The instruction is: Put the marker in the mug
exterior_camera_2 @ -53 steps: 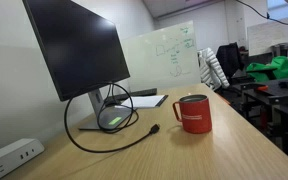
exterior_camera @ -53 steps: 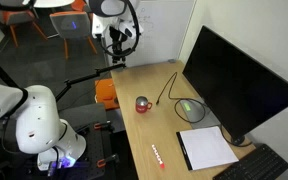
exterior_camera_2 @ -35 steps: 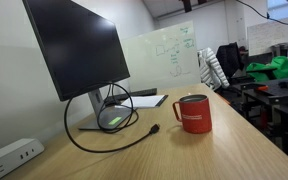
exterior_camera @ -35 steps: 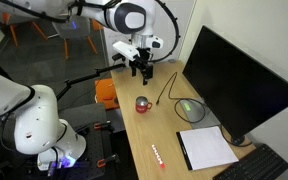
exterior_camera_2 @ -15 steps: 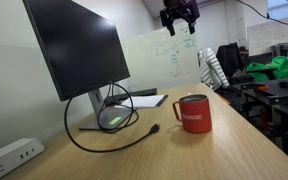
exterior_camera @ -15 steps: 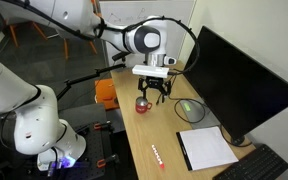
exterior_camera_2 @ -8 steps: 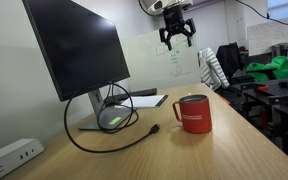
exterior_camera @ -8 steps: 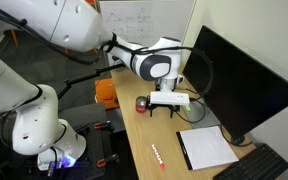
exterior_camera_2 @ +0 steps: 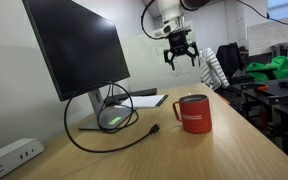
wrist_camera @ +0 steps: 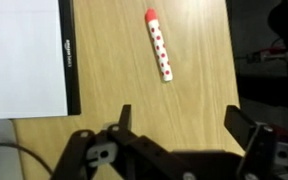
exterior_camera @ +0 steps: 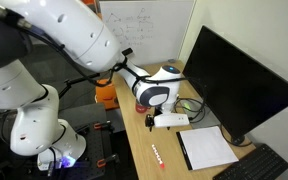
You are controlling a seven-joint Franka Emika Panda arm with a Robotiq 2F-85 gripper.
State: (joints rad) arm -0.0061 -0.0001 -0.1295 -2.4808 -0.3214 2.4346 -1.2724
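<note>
The marker (wrist_camera: 159,45), a whitish stick with red dots and a red end, lies flat on the wooden desk. It shows in the wrist view ahead of my fingers, and in an exterior view (exterior_camera: 159,155) near the desk's front edge. My gripper (wrist_camera: 184,125) is open and empty, hanging in the air above the desk (exterior_camera: 172,121), short of the marker. The dark red mug (exterior_camera_2: 192,113) stands upright on the desk, with the gripper (exterior_camera_2: 180,56) high behind it. In the exterior view with the arm, the mug is partly hidden behind the arm.
A white notepad with a black edge (wrist_camera: 24,55) (exterior_camera: 206,148) lies beside the marker. A large monitor (exterior_camera: 239,85) and coiled black cable (exterior_camera_2: 112,110) stand along the desk's side. A keyboard (exterior_camera: 254,165), an orange boxy object (exterior_camera: 105,95) and a power strip (exterior_camera_2: 9,155) are also there.
The arm has swung from the far end of the desk, past the mug, toward the marker and come lower. The gripper stays open and empty.
</note>
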